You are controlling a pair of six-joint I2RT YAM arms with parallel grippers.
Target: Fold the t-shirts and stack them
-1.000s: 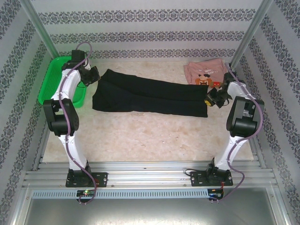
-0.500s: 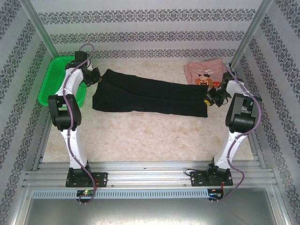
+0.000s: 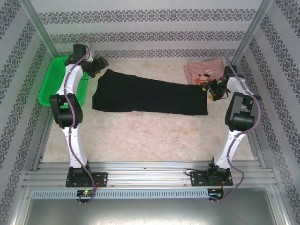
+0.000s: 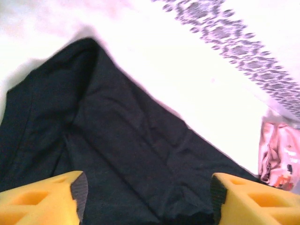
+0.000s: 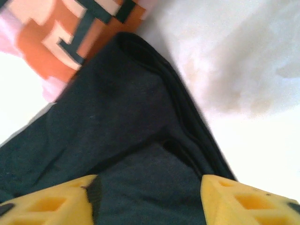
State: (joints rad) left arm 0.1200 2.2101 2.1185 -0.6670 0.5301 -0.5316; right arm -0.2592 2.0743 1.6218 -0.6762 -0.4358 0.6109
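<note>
Black t-shirt (image 3: 150, 96) lies folded in a long band across the table (image 3: 140, 136), with the pink t-shirt (image 3: 204, 71) just beside its 1 o'clock corner; left gripper (image 4: 147, 190) at the band's 10 o'clock corner and right gripper (image 5: 150, 187) at its 3 o'clock end both have fingers spread wide, gripping nothing.

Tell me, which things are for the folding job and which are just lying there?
For the job:
- black t-shirt, spread across the table
- pink t-shirt, folded at the far right

Just lying about:
- green basket, at the far left
</note>
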